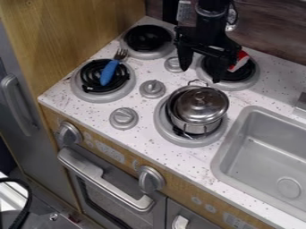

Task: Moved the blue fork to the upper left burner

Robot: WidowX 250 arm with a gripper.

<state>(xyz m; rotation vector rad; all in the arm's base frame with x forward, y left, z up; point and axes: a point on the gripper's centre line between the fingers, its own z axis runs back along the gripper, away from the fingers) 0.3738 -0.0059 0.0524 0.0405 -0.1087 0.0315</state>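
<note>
Blue fork point(109, 73) on left burner point(90, 74), lidded pot point(201, 106) near, knob point(152, 88) between

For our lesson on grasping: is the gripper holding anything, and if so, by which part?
Nothing is held: the gripper is open, with nothing between its fingers. The blue fork lies on a burner, away from it.

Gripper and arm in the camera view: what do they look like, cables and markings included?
The arm is black, with a rounded, column-like section above the gripper. A thin dark cable loops out beside it. The gripper is black too: a broad, blocky body with two tapering fingers. I can't make out any markings.
</note>
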